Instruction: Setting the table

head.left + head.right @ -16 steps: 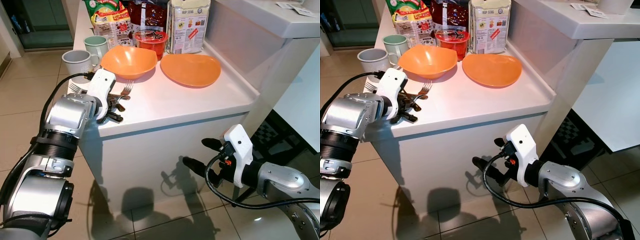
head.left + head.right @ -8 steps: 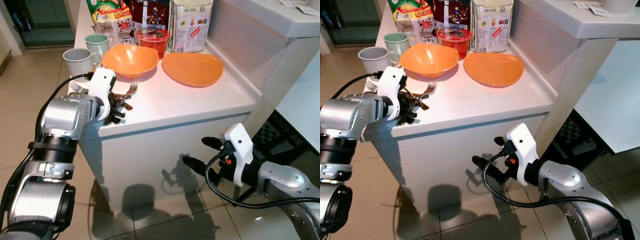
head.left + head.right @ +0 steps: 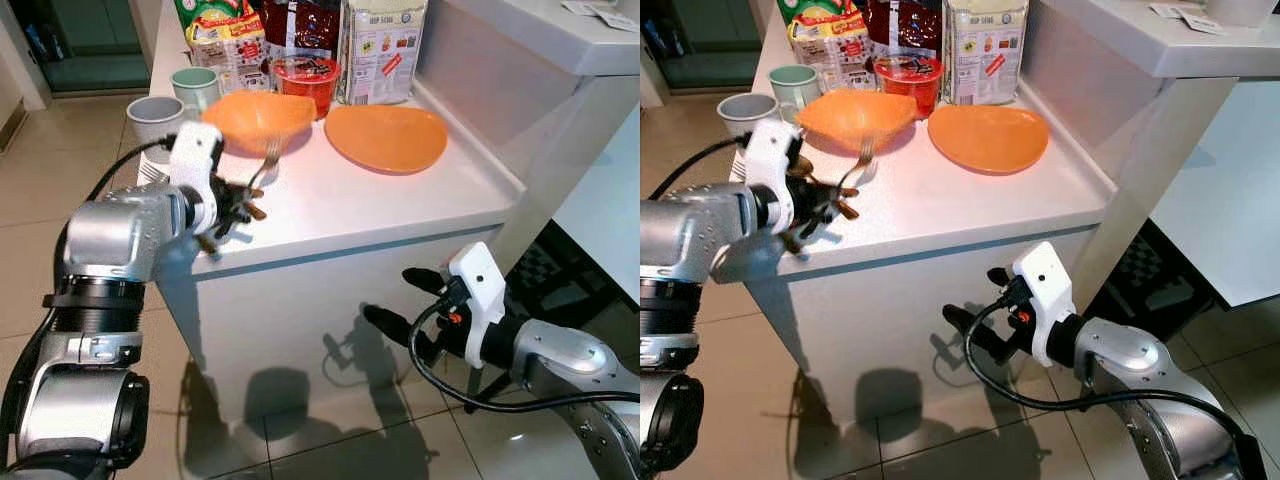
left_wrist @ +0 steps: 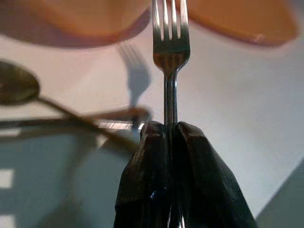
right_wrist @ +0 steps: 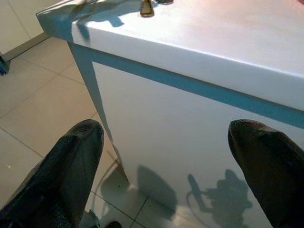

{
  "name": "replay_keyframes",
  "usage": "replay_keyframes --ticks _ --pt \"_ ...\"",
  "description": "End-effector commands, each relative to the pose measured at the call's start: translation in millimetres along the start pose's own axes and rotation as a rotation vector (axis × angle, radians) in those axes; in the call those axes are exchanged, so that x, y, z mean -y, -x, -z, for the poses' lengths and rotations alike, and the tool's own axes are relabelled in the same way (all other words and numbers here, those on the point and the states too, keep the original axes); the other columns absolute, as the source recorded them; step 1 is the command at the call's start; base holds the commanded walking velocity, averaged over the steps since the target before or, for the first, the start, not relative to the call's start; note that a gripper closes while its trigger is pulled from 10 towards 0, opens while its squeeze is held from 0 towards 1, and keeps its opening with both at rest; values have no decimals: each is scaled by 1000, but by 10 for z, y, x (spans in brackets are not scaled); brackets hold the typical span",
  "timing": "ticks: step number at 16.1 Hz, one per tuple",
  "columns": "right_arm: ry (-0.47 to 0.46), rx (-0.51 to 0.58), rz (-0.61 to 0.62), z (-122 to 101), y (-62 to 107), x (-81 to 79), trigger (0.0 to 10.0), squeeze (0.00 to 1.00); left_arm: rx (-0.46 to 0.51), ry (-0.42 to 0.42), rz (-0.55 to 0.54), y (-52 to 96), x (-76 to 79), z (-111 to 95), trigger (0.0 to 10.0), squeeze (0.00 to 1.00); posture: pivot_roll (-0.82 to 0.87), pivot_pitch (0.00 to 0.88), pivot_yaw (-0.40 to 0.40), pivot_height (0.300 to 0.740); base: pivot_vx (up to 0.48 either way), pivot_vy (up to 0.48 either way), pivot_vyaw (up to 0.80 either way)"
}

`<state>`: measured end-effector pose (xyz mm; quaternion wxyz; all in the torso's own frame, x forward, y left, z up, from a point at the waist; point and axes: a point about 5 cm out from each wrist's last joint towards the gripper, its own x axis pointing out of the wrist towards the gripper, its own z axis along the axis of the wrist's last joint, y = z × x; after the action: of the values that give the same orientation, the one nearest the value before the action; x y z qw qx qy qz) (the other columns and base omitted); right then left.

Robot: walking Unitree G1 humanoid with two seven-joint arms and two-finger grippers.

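A: Now that your left tool (image 3: 232,205) has lifted, it's clamped on the fork (image 4: 170,52), off the surface (image 3: 400,195)?

B: Yes; tines toward the bowl (image 3: 258,120) at 12 o'clock. Right tool (image 3: 400,300) wide, idle. Place it next.

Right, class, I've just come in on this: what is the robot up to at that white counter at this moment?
The robot's left tool is shut on a fork, holding it lifted above the white counter, tines pointing toward the orange bowl. Other cutlery, including a spoon, lies on the counter beneath. An orange plate, two mugs and food packets sit further back. The right tool hangs open, low in front of the counter, holding nothing.
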<state>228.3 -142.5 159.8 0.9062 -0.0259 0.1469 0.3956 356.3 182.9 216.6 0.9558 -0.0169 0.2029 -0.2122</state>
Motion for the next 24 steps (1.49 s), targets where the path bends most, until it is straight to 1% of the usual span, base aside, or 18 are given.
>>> replay_keyframes --ticks 1,4,7,9,10,11,12,13,14,15,17,18,19,20,21,22,23,24 --pt "6 20 27 -42 22 46 10000 0 105 20 63 47 71 -145 0 0 -9 0 -25 740 0 0 0" --pt "0 28 35 -43 19 48 10000 0 168 79 77 49 91 -212 0 0 -6 0 -22 740 0 0 0" --pt "-4 29 37 -33 21 41 10000 0 164 78 82 35 120 -195 0 0 -9 0 -17 740 0 0 0" --pt "-8 35 47 -29 25 36 10000 0 198 121 76 30 142 -213 0 0 -10 0 -11 740 0 0 0" --pt "-8 43 56 -37 25 42 10000 0 243 121 42 30 131 -252 0 0 -10 0 -10 740 0 0 0" --pt "-11 80 94 -74 23 70 10000 0 348 98 -62 52 101 -342 0 0 -12 0 -5 740 0 0 0" --pt "-14 136 163 -142 20 127 10000 0 464 -30 -191 122 121 -451 0 0 -11 0 -5 740 0 0 0" --pt "-40 202 215 -229 26 171 10000 0 588 -45 -243 223 245 -553 4275 0 -9 0 -4 740 0 0 0" --pt "-64 245 236 -287 36 183 10000 0 651 -19 -227 299 369 -593 9059 0 -6 0 -6 740 0 0 0" --pt "-76 274 249 -331 42 182 10000 0 692 -24 -213 355 483 -601 10000 0 -2 0 -7 740 0 0 0" --pt "-88 302 261 -373 29 167 10000 0 729 -52 -239 402 590 -547 10000 0 -1 0 -8 740 0 0 0" --pt "-98 323 271 -405 8 153 10000 0 781 -47 -297 433 634 -500 10000 0 2 0 -13 740 0 0 0" --pt "-105 338 283 -430 -7 151 10000 0 771 -101 -347 463 638 -426 10000 0 9 0 -20 740 0 0 0" --pt "-110 349 292 -447 -18 154 10000 0 730 -134 -372 476 633 -364 10000 0 14 0 -25 740 0 0 0" --pt "-114 357 304 -459 -28 161 10000 0 694 -131 -367 480 647 -309 10000 0 14 0 -26 740 0 0 0" --pt "-115 360 309 -463 -31 164 10000 0 692 -138 -356 485 661 -291 10000 0 14 0 -26 740 0 0 0" --pt "-119 375 334 -475 -38 176 10000 0 650 -141 -316 453 695 -173 10000 0 12 0 -25 740 0 0 0" --pt "-122 380 355 -476 -46 179 10000 0 640 -149 -310 444 723 -66 10000 0 10 0 -25 740 0 0 0"
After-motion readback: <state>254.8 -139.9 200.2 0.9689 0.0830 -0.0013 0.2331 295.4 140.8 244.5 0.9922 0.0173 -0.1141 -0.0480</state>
